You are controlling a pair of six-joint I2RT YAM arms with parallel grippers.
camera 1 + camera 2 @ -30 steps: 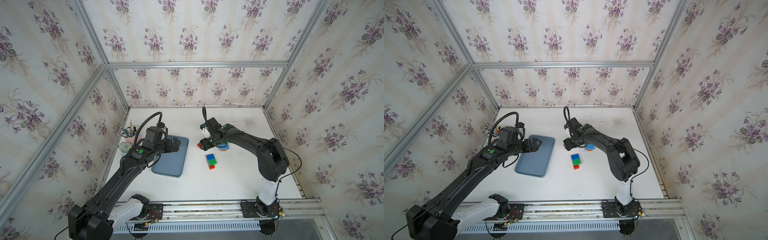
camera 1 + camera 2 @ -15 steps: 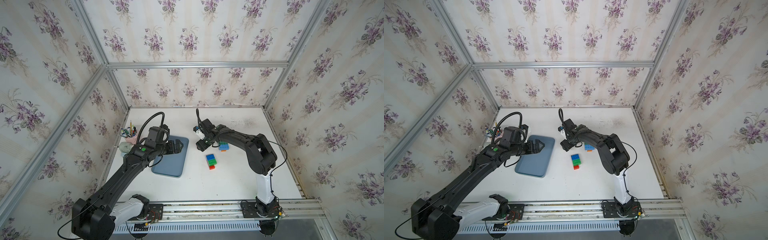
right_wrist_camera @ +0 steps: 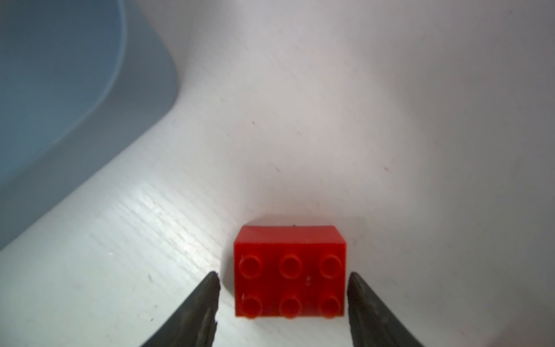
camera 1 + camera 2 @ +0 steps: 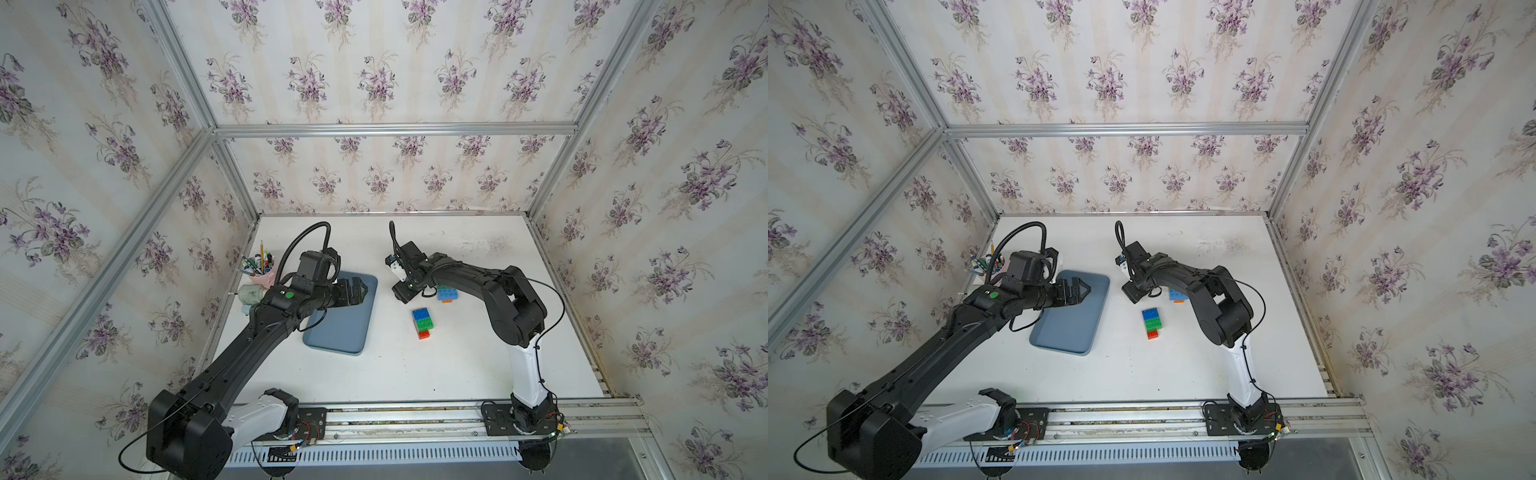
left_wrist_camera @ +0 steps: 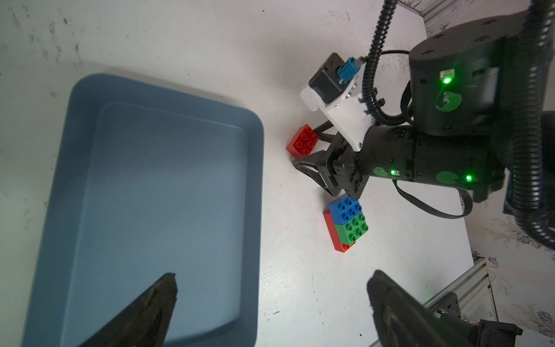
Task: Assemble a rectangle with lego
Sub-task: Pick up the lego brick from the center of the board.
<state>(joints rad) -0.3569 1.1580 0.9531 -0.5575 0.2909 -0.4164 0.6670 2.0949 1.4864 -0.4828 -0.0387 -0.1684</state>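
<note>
A red lego brick (image 3: 289,270) lies studs up on the white table, between the fingers of my right gripper (image 3: 283,273). The jaws are open, with a small gap on each side of the brick. The left wrist view shows the same red brick (image 5: 302,140) at the right gripper (image 5: 306,147). In both top views the gripper (image 4: 401,291) hides it. A blue, green and red lego stack (image 4: 422,322) (image 5: 348,222) lies nearer the front. A blue brick on an orange one (image 4: 447,294) sits under the right arm. My left gripper (image 4: 357,291) (image 5: 271,279) hangs wide open and empty over the tray.
The grey-blue tray (image 4: 345,332) (image 5: 150,195) lies left of the bricks with nothing in it. A pink cup of pens (image 4: 262,270) and a small pale bottle (image 4: 251,293) stand by the left wall. Flowered walls close three sides, and an aluminium rail (image 4: 415,415) runs along the front.
My right wrist has swung to the left and come down while the gripper stays at the red brick, and its jaws have narrowed somewhat. The left arm has shifted only slightly over the tray.
</note>
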